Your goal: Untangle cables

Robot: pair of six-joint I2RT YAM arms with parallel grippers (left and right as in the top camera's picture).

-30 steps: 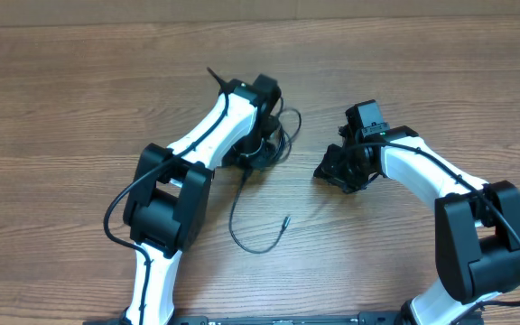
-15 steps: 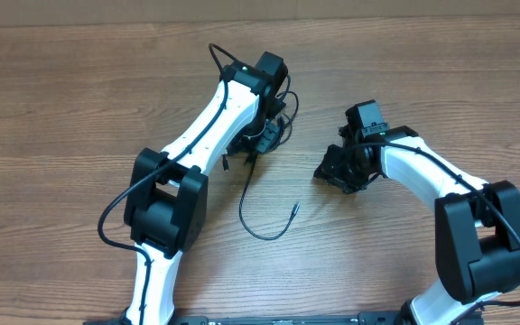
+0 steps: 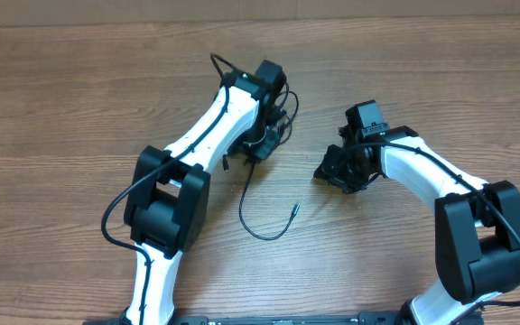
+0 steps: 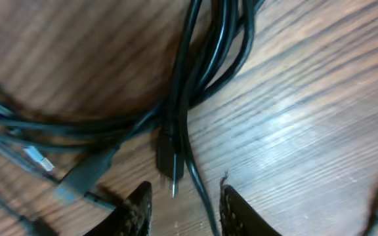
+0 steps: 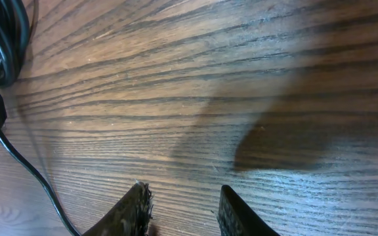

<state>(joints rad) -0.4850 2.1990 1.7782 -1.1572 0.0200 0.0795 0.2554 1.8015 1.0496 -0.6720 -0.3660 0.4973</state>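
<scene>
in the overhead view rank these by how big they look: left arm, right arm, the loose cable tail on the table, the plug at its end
1. left arm and right arm: they look about alike, so not ranked
2. loose cable tail
3. plug at its end, smallest

One left arm [image 3: 210,131], one right arm [image 3: 415,164], one table [image 3: 61,90], several tangled cables [image 4: 168,154].
</scene>
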